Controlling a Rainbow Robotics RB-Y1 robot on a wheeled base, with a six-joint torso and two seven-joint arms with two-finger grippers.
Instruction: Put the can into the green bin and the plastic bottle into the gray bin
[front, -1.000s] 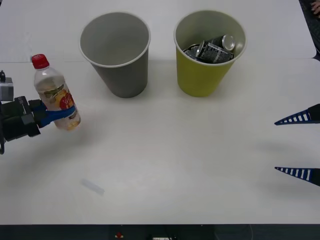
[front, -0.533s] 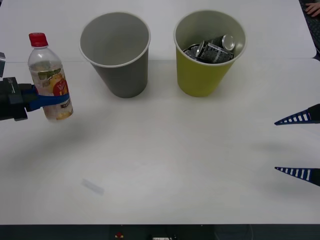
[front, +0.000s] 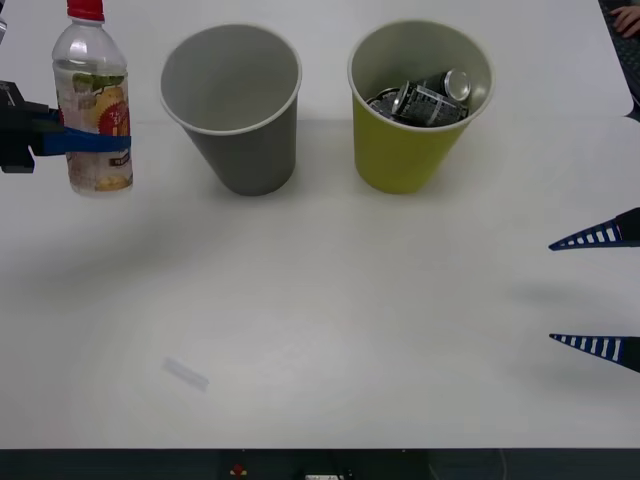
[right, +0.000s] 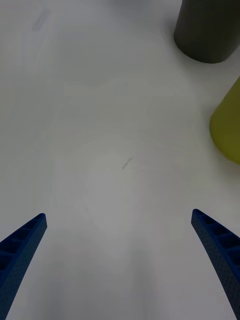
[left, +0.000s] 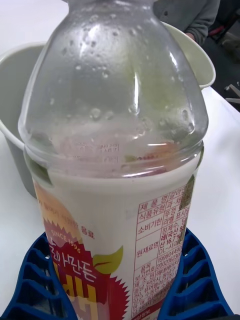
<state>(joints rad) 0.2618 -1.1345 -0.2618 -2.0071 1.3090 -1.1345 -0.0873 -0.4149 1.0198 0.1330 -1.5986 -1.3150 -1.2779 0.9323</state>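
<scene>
My left gripper (front: 92, 144) is shut on the plastic bottle (front: 92, 105), a clear upright bottle with a red cap and a pinkish label, held above the table at the far left, to the left of the gray bin (front: 236, 108). In the left wrist view the bottle (left: 115, 165) stands between the blue fingers (left: 200, 280), with the gray bin (left: 15, 120) behind it. The green bin (front: 418, 105) stands right of the gray one and holds several cans. My right gripper (front: 598, 292) hangs open at the right edge, apart from everything.
A faint small smudge or scrap (front: 186, 374) lies on the white table (front: 330, 300) at the front left. The right wrist view shows the bases of the gray bin (right: 207, 30) and green bin (right: 227, 125) over bare table.
My left gripper has lifted the bottle up and toward the back, and the bottle has come from a tilt to upright. The right arm has not moved.
</scene>
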